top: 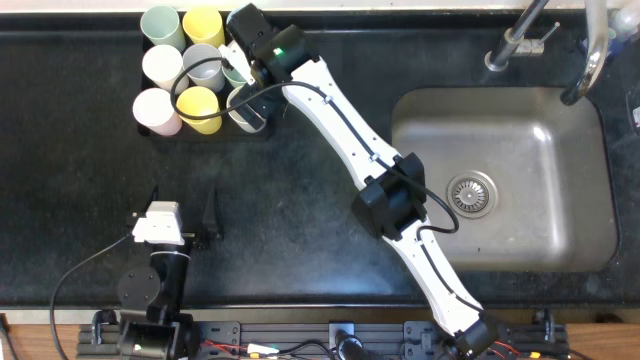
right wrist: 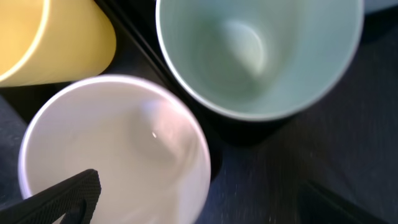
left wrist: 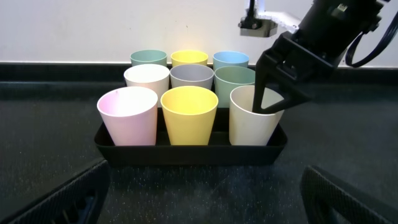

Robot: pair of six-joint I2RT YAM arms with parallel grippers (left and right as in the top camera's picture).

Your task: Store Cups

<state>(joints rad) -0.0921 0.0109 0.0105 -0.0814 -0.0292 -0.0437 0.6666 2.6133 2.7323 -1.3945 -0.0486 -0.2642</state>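
From above, the right arm stretches across the black counter (top: 80, 180) to the upper left of the frame. There the right gripper (top: 240, 85) sits over the cream cup (top: 245, 108), with a loop of cable (top: 205, 75) draped across the neighbouring cups. That loop looks to me like the first hazard, since it could hook a rim if the arm swings. The left gripper (top: 183, 207) rests at the lower left, fingers spread, holding nothing. From the left wrist, the tray (left wrist: 186, 152) in the middle of the frame holds nine upright cups in three rows. The cream one fills the front right slot, and the right gripper straddles its wall, one finger inside and one outside. From the right wrist, those fingers stand well apart in the bottom corners, not pinching the cup. The green cup (right wrist: 261, 56) lies just beside it and the yellow cup (right wrist: 50, 43) is at the upper left. My worry is the exit: any sideways or tilted pull would catch the inner finger on the rim. That could tip the cup into its close-packed neighbours or drag the tray.
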